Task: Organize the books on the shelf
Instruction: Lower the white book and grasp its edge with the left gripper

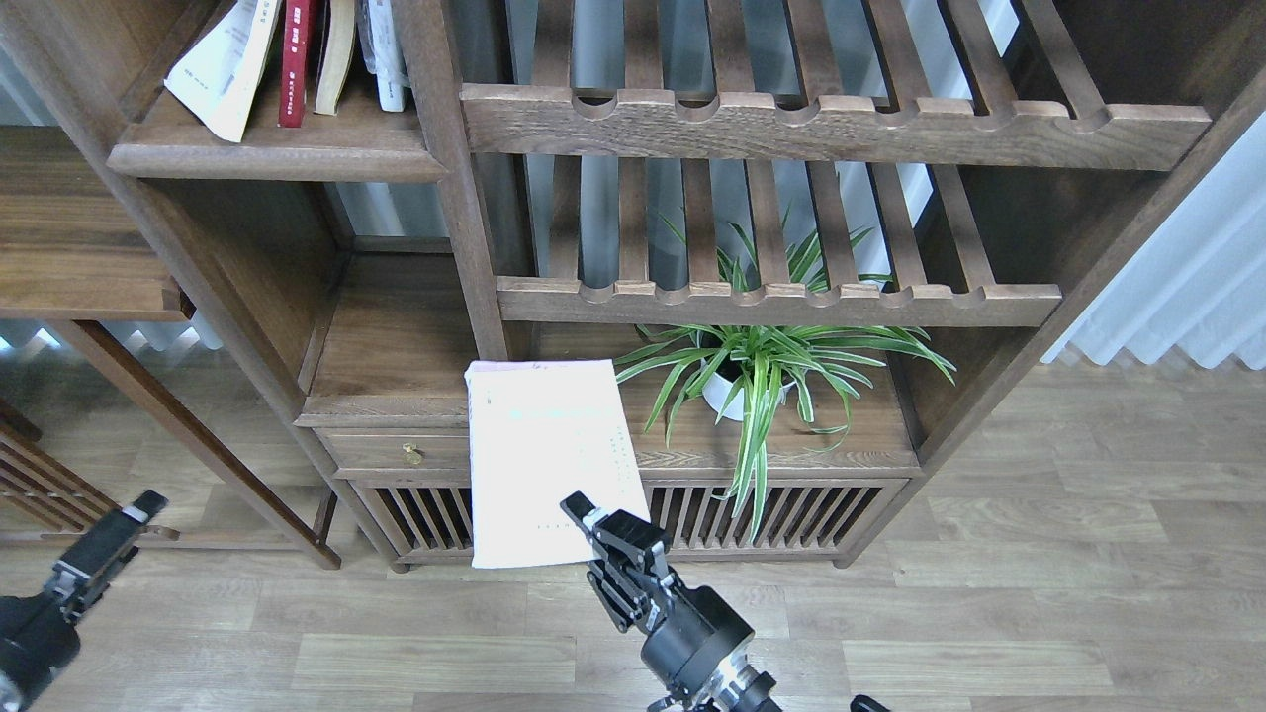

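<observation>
My right gripper is shut on the lower right edge of the pale lavender-white book. It holds the book up flat in front of the cabinet, cover towards me. The shelf, a solid dark-brown board with a rounded lip, is at the upper left. On it stand a red book, a yellowish book, a white leaning book and a white item. My left gripper is low at the left, empty and far from the books. Its fingers cannot be told apart.
Two slatted racks with notched rails fill the upper right. A potted spider plant stands on the low cabinet top, right of the held book. A drawer with a brass knob is below. A wooden side table stands at the left.
</observation>
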Motion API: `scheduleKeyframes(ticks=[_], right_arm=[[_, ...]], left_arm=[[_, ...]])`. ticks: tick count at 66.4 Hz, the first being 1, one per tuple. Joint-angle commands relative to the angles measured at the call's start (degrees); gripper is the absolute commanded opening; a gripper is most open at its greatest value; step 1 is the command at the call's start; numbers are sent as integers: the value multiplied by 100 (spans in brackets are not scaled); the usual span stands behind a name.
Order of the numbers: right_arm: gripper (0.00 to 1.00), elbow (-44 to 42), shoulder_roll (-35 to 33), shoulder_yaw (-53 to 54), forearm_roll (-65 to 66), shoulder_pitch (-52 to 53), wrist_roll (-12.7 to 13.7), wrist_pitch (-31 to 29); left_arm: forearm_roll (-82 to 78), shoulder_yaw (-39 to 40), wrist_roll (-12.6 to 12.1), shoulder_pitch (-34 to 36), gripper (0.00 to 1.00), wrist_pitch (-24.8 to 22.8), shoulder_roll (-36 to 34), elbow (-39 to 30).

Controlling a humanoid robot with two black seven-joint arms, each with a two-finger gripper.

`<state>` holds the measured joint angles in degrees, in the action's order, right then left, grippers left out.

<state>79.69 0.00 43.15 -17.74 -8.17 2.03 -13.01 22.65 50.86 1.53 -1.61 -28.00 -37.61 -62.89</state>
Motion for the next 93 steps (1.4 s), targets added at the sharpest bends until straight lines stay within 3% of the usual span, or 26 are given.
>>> scheduleKeyframes(ticks=[1, 12, 21, 34, 45, 79, 93], right_arm=[[7, -190, 0, 0, -2, 114, 218, 0], [7, -463, 0, -26, -45, 501, 517, 9], [7, -735, 0, -26, -133, 703, 1123, 79], [9, -982, 0, -26, -494, 1002, 1422, 79], [9, -982, 0, -44, -494, 1011, 1449, 88], [9, -1333, 0, 114, -511, 1002, 1607, 97], [9, -1333, 0, 62, -538, 1002, 1625, 97]], left_arm=[[116, -436, 23, 170, 99, 0, 8, -22], [555, -1271, 58, 829, 99, 0, 8, -83], [1513, -2027, 49, 1496, 99, 0, 8, -92], [1681, -3195, 41, 2182, 100, 0, -10, -294], [1681, -3636, 49, 2315, 100, 0, -1, -338], [1681, -3636, 76, 2403, 100, 0, 131, -488], [1681, -3654, 76, 2429, 100, 0, 526, -488]])
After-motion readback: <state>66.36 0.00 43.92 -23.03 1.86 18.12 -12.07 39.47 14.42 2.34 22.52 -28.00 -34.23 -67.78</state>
